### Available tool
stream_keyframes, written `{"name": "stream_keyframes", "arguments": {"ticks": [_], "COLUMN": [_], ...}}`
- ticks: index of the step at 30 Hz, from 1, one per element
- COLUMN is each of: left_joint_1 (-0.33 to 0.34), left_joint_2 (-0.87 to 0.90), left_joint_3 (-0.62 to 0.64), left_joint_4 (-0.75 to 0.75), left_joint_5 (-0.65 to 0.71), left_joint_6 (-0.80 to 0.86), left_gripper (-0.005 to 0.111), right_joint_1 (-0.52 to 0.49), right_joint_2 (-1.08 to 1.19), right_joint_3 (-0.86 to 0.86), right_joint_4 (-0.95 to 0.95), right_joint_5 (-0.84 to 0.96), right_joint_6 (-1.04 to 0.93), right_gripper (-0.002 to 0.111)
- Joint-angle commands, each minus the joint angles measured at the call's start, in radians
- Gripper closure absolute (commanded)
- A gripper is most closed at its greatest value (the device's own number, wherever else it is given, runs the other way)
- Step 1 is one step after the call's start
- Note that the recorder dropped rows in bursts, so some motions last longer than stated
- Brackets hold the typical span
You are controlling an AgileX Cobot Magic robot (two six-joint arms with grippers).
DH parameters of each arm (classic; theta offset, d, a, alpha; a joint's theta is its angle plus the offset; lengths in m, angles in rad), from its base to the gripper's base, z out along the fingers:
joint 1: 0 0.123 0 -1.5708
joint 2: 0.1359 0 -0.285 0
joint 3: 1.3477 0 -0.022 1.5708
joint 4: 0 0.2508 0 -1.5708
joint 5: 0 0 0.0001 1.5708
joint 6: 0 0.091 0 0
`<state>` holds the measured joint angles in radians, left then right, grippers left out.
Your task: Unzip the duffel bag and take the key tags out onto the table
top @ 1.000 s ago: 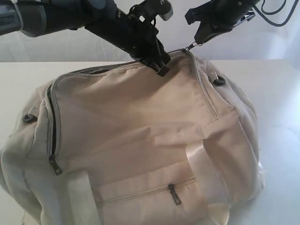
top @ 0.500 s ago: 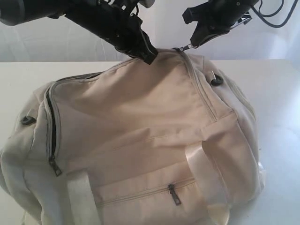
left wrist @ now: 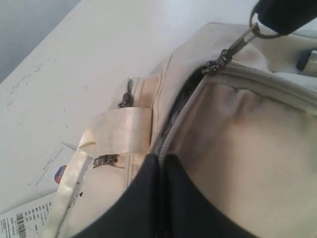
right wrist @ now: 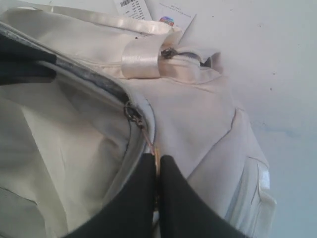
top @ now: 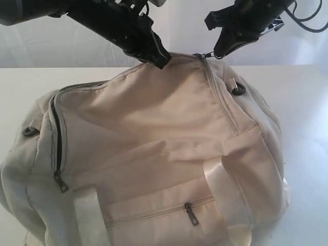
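The cream duffel bag [top: 154,148] lies on the white table [top: 307,102] and fills most of the exterior view. My left gripper [top: 160,60] is shut on the fabric beside the main zipper at the bag's top ridge; the wrist view shows its fingertips [left wrist: 162,157] pinching that edge. My right gripper [top: 221,50] is shut on the metal zipper pull [right wrist: 148,141], just right of the left one. The slider [right wrist: 132,111] sits at a short dark gap in the zipper [left wrist: 183,96]. The key tags are hidden.
A zipped side pocket [top: 190,212] faces the camera between two pale webbing straps [top: 223,189]. At the bag's left end the main zipper [top: 57,148] stands partly open. Printed paper labels [left wrist: 29,218] lie on the table behind the bag.
My left gripper has shifted left and up along the bag's top ridge, lifting the fabric. The right gripper has kept hold of the zipper pull and moved only slightly.
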<state>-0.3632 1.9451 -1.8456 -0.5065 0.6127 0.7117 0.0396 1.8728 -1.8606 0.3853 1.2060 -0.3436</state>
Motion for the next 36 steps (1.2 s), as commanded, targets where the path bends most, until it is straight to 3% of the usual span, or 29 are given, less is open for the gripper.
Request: {"name": "stream_keyframes", "arguments": {"ticks": [1,36], "left_joint_1": [0.027,0.064], "left_joint_2": [-0.041,-0.054], "left_joint_3": [-0.006,-0.006], "left_joint_4": [-0.003,0.006], "left_joint_5": [0.045,0.166], "left_joint_6": [-0.007,-0.005], "left_gripper": [0.107,0.107], "right_joint_1": [-0.015,-0.015], "right_joint_2": [-0.050,-0.335], "right_joint_3": [0.061,0.419], "right_joint_4": [-0.058,-0.081], "right_joint_5": [0.015,-0.025], "right_joint_6": [0.009,0.018], "right_gripper": [0.108,0.108]}}
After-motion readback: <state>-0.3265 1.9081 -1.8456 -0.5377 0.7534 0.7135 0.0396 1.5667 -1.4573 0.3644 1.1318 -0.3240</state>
